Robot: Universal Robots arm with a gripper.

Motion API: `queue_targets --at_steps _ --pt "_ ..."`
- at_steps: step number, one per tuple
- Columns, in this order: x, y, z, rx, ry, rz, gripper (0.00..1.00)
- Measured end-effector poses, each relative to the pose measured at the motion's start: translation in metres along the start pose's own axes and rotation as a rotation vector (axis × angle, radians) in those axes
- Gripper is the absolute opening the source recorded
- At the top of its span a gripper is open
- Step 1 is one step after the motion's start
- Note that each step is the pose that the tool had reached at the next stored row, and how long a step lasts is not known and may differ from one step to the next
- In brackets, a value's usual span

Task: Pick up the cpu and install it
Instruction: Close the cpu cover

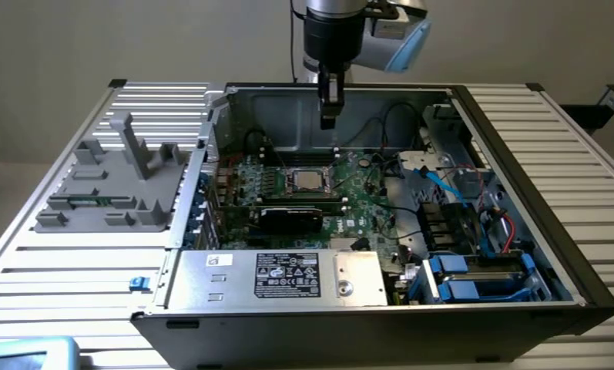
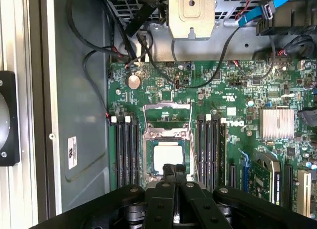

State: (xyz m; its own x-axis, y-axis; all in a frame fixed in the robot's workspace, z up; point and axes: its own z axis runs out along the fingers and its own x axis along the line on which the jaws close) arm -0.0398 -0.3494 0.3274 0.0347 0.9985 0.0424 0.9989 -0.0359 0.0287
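An open computer case (image 1: 512, 231) lies on a slatted metal surface (image 1: 70, 270). The arm's gripper (image 1: 330, 123) hangs above the motherboard (image 1: 364, 196), fingers pressed together and holding nothing. The cpu (image 1: 307, 179) sits seated in its socket, apart from the gripper.

The exterior view takes in the wider setting: a grey moulded tray (image 1: 112, 193) on the surface at the exterior view's left, a labelled power supply (image 1: 286, 276) at the case's near edge, and a black graphics card (image 1: 296, 217) just in front of the socket.

The wrist view looks down past the closed gripper (image 2: 173, 168) at finer detail: the cpu (image 2: 168, 157) with its silver top inside the socket (image 2: 147, 159), the metal retaining frame (image 2: 167, 106) swung open beside it, memory slots (image 2: 210, 144) on both flanks and a finned heatsink (image 2: 277, 123) nearby.
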Motion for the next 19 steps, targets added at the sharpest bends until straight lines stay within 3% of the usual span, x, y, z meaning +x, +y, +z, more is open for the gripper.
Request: queue_targets --at_steps 6,19 --pt "0.0 0.0155 0.0054 -0.0013 -0.0001 0.003 0.11" --pt "0.001 0.0531 0.03 -0.0019 -0.0004 0.014 0.11"
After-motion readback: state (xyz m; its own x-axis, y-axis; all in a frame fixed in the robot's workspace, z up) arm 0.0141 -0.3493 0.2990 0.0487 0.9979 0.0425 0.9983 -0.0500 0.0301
